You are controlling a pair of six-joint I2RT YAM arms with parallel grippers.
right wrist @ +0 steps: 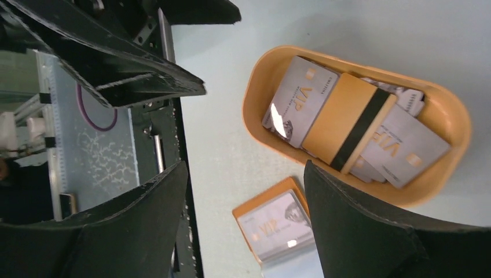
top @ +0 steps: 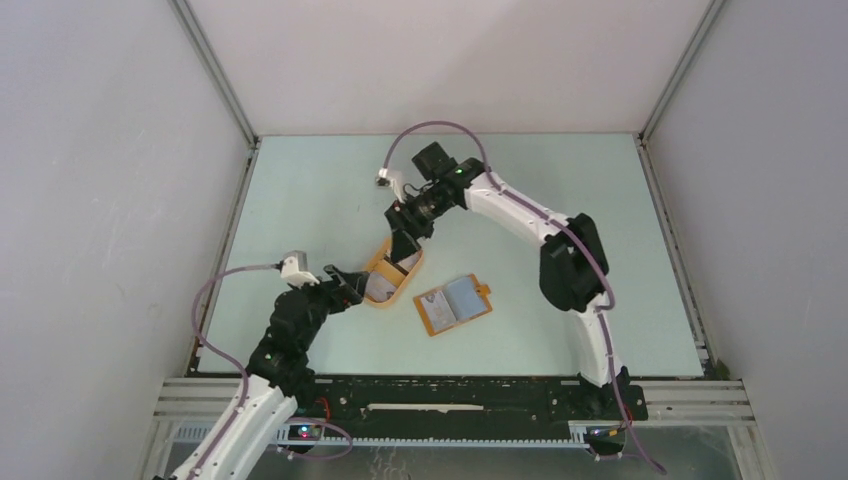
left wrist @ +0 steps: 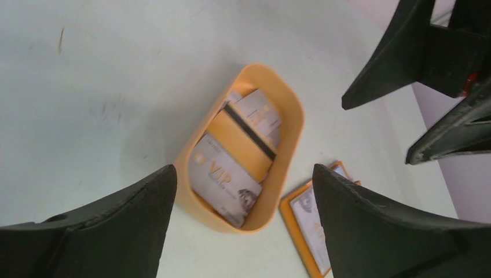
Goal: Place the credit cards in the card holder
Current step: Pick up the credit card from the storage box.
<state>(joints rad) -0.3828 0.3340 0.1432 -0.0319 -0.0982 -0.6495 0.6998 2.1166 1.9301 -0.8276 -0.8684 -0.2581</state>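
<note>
Both sets of jaws stand spread wide with nothing between them: the left gripper (left wrist: pixel 243 169) hangs at the near end of the oval orange tray (left wrist: pixel 294 116) and the right gripper (right wrist: pixel 246 165) at its far end. The credit cards (left wrist: pixel 223 176) lie heaped in that tray, with an orange black-striped card (left wrist: pixel 243 139) across them. Just to the right, the card holder (top: pixel 453 305) lies open on the table with what looks like one pale card (right wrist: pixel 275 226) in it, so I'd judge the job barely begun, with the whole pile left to move.
</note>
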